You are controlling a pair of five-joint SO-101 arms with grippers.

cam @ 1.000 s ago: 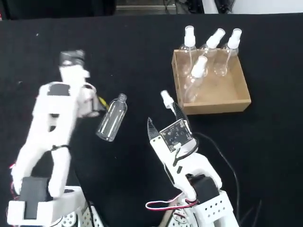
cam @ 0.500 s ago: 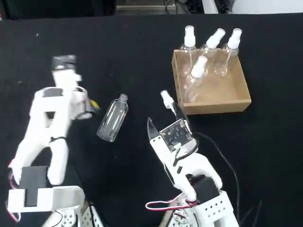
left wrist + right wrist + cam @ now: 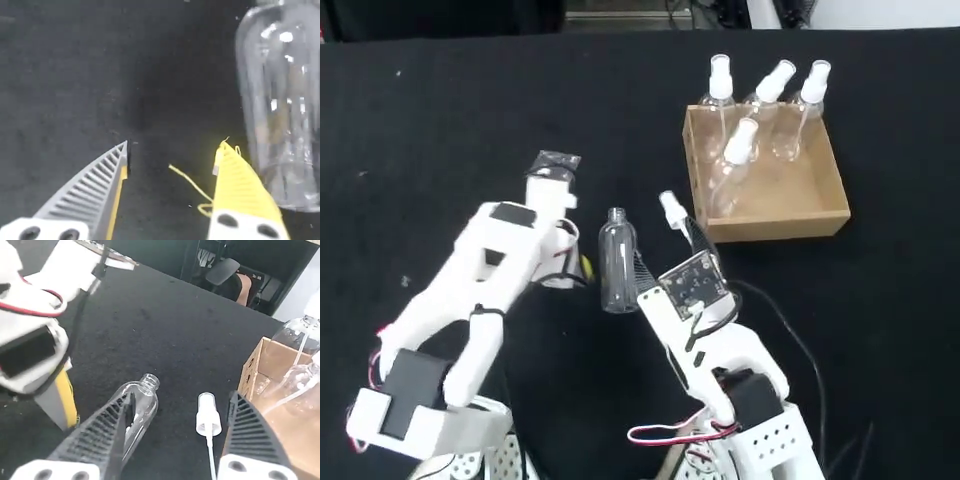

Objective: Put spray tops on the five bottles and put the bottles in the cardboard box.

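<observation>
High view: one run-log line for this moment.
box: four capped bottles | fifth bottle: uncapped, on table | spray top: loose near box | left gripper: open, beside bottle | right gripper: open

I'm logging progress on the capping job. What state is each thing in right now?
Uncapped bottle: lying on the table, no top, not gripped.
Loose spray top: lying on the table beside the cardboard box.
Four capped bottles: in the box, tops on.
Cardboard box: open.
Left gripper: open, beside the uncapped bottle.
Right gripper: open, holding nothing.
</observation>
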